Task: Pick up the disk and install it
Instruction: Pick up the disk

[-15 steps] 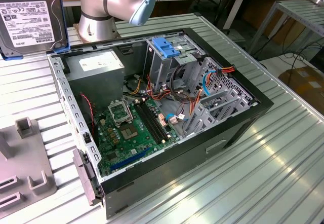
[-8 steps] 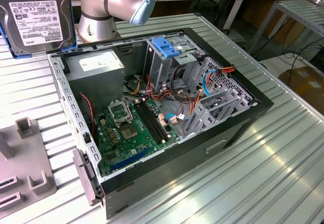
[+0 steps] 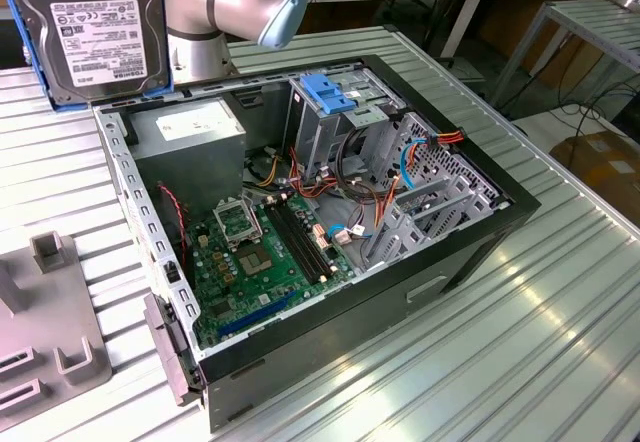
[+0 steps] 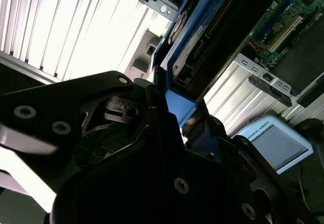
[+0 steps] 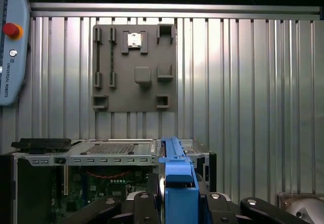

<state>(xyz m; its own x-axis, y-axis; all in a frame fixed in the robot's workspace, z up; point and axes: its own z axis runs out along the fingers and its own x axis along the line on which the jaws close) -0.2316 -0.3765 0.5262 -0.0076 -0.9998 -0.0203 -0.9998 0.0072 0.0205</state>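
Observation:
The disk (image 3: 100, 32), a grey metal drive with a white label and blue rails, hangs in the air at the exterior view's upper left, behind the open computer case (image 3: 470, 262). In both wrist views my gripper (image 4: 174, 107) (image 5: 178, 203) is shut on the disk (image 4: 202, 36), its black fingers clamped on the blue rail (image 5: 177, 178). The case's motherboard (image 5: 101, 183) lies beyond the held drive in the first wrist view.
Inside the case stand a tall metal drive cage with a blue latch (image 3: 330, 92), a grey power supply (image 3: 190, 132) and the green motherboard (image 3: 260, 252). A grey fixture plate (image 3: 50, 332) (image 5: 134, 67) lies on the ribbed metal table. A teach pendant (image 5: 12, 41) rests nearby.

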